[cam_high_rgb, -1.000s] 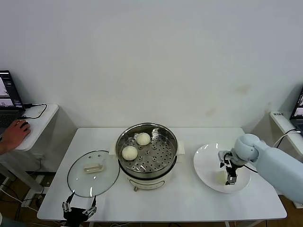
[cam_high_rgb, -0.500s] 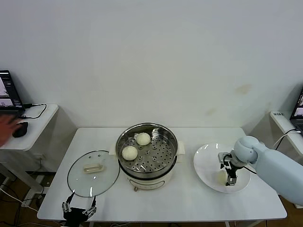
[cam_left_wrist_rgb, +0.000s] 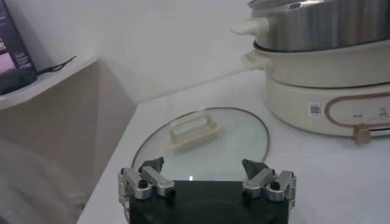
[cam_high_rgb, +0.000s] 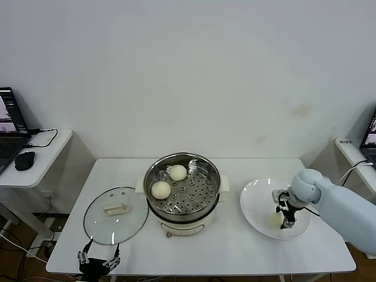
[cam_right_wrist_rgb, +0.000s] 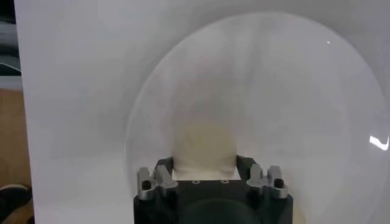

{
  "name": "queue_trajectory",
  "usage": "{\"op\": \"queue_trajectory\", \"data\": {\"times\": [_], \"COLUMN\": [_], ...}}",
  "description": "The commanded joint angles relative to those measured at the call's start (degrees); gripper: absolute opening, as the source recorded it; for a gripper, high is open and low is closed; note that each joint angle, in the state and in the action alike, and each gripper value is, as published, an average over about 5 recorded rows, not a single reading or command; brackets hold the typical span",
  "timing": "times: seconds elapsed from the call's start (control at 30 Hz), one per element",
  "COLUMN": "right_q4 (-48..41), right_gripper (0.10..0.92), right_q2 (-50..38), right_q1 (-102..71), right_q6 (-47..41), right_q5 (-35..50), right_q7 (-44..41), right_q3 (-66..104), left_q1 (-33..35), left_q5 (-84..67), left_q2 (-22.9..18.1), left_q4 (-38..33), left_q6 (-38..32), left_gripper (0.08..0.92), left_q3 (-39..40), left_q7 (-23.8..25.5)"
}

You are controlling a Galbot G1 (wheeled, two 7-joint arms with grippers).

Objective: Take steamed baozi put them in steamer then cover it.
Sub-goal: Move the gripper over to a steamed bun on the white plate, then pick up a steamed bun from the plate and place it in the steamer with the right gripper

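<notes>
The right pincer (cam_high_rgb: 286, 212) has just squeezed onto a bun (cam_right_wrist_rgb: 205, 148) on the plate (cam_high_rgb: 254, 202), right of the steamer (cam_high_rgb: 183, 191). It looks ready to lift. The left pincer (cam_high_rgb: 98, 257) waits, spread wide, by the lid (cam_high_rgb: 116, 214).

Two cream baozi (cam_high_rgb: 169, 181) on the perforated tray of the open steel steamer (cam_high_rgb: 183, 218) — glass cover (cam_high_rgb: 115, 215) flat beside it

Wall (cam_high_rgb: 188, 70): plain white.
Table (cam_high_rgb: 200, 252): white.
Side desk (cam_high_rgb: 41, 153): white, left; laptop (cam_high_rgb: 7, 126), mouse (cam_high_rgb: 24, 160).
Floor: barely visible, apparently wood.
</notes>
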Motion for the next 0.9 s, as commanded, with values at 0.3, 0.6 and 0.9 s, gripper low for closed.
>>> {"op": "queue_trajectory", "data": {"times": [0.3,0.6,0.9], "right_q4": [-1.05,-8.75,-13.76], "right_gripper": [0.602,0.602,0.608], "right_q2": [0.44,13.52,28.16], "right_q1": [20.75,37.17,44.81], "right_q6": [5.5,24.7,41.05], "right_q5": [14.39,21.52,22.77], "right_q7": [-5.99,-10.46,-11.87], "right_q3": [-5.08,-11.09,-15.76], "left_q1": [-1.04,-0.89,-0.78], "left_q5": [0.0,-0.2,-0.47], "left_q2": [-0.13,-0.03,-0.45], "left_q4": [0.0,-0.51,-0.85], "left_q6": [-0.05,-0.15,-0.48], "left_gripper": [0.823,0.823,0.823], "left_q3": [0.47,0.33,-0.15], "left_q7": [-0.07,-0.17,-0.52]}}
